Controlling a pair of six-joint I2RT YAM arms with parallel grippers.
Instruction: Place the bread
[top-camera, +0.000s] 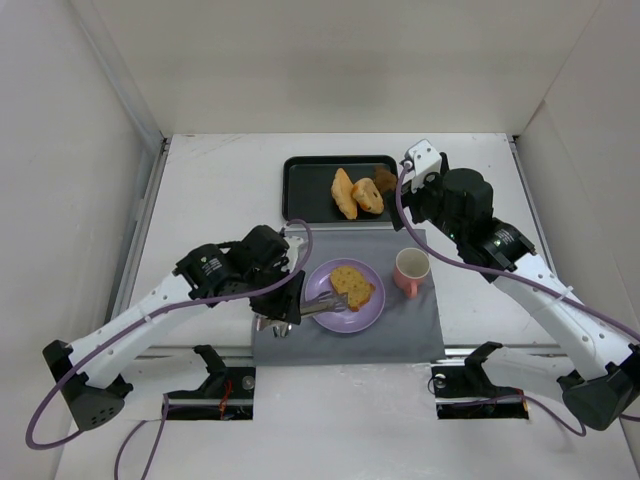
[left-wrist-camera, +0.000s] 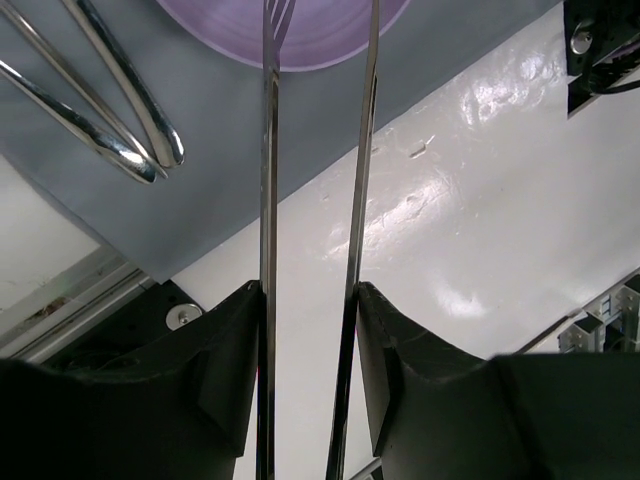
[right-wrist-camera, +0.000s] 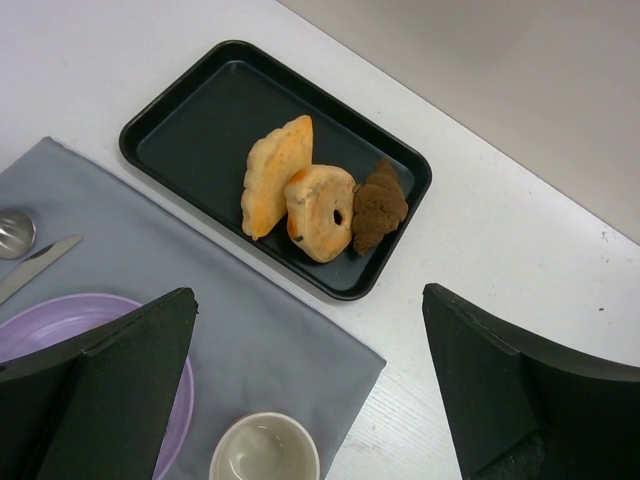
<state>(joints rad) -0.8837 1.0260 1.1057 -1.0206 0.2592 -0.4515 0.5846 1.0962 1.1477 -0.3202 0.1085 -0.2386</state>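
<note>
The left end effector (left-wrist-camera: 308, 292) is clamped on a pair of metal tongs (left-wrist-camera: 268, 180). The tong arms stand slightly parted and reach over the rim of the purple plate (top-camera: 362, 318). The bread (top-camera: 352, 287) lies flat on that plate, at about 3 o'clock from the left end effector in the top view. It sits right at the tong tips, though contact cannot be told. Its long axis runs 11 to 5 o'clock. The right end effector (right-wrist-camera: 308, 292), fingers wide apart and empty, hovers at 1 o'clock from the bread, so the left arm is nearer.
</note>
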